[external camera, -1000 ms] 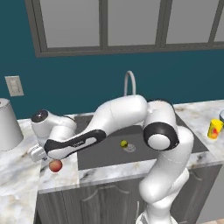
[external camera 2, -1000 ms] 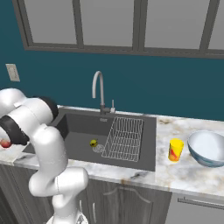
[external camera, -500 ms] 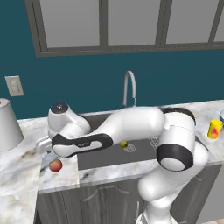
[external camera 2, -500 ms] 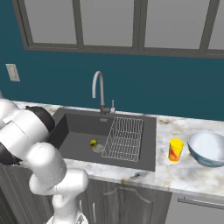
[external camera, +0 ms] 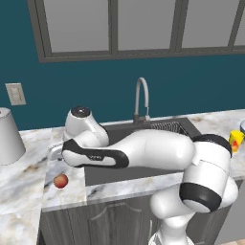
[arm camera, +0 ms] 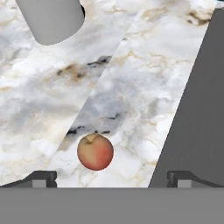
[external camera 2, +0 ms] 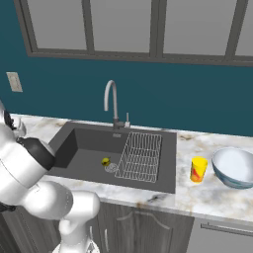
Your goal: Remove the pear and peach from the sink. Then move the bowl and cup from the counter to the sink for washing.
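Observation:
The peach (external camera: 60, 181) (arm camera: 95, 152) lies on the marble counter (external camera: 28, 177) just left of the sink (external camera: 119, 129). My gripper (external camera: 53, 154) (arm camera: 113, 178) hovers above it, open and empty, with the peach between and just ahead of its fingertips (arm camera: 43, 178). The pear (external camera 2: 105, 161) lies on the sink (external camera 2: 69, 148) floor near the drain. On the counter (external camera 2: 207, 197) right of the sink stand the yellow cup (external camera 2: 198, 169) (external camera: 236, 140) and, beside it, the pale bowl (external camera 2: 234, 167).
A large grey upturned vessel (external camera: 8, 136) (arm camera: 52, 19) stands on the counter at far left. A wire rack (external camera 2: 141, 155) fills the sink's right side, and the faucet (external camera 2: 112, 101) curves over its back edge. My arm stretches across the front of the sink.
My hand has lifted up and away from the peach, which stays on the counter. The arm has swung forward across the sink. The jaws stayed wide.

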Available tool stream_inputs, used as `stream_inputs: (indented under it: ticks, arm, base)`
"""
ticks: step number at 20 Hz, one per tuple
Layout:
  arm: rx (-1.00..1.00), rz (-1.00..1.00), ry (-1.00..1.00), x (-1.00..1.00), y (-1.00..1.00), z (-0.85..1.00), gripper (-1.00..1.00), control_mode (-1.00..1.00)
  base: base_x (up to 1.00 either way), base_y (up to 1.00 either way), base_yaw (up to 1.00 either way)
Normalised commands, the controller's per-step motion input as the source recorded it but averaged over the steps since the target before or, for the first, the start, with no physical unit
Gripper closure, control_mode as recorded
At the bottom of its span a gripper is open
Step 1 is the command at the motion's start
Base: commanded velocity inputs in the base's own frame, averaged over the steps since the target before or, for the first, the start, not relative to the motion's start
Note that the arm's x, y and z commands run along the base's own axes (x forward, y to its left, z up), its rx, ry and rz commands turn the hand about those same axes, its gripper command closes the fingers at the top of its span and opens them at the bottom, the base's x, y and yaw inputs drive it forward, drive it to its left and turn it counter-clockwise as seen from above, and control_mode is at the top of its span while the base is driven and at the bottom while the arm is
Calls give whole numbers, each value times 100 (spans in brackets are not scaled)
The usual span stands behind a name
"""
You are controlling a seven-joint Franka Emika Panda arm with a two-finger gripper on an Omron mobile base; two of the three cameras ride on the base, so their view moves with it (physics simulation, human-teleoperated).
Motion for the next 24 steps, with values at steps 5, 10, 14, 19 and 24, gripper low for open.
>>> stream_inputs:
  ticks: [5, 10, 14, 19, 24]
  arm:
    - [1, 0, 0, -1, -24, 29, -100, -100]
    - [0, 0, 1, -1, -27, 21, -100, -100]
    - [0, 0, 3, 0, -29, 14, -100, -100]
    - [0, 0, 4, 0, -31, 14, -100, -100]
    - [0, -3, 2, -3, -33, 13, -100, -100]
  base:
    - [0, 0, 0]
    - [0, 0, 0]
    - [0, 0, 0]
    - [0, 0, 0]
    - [0, 0, 0]
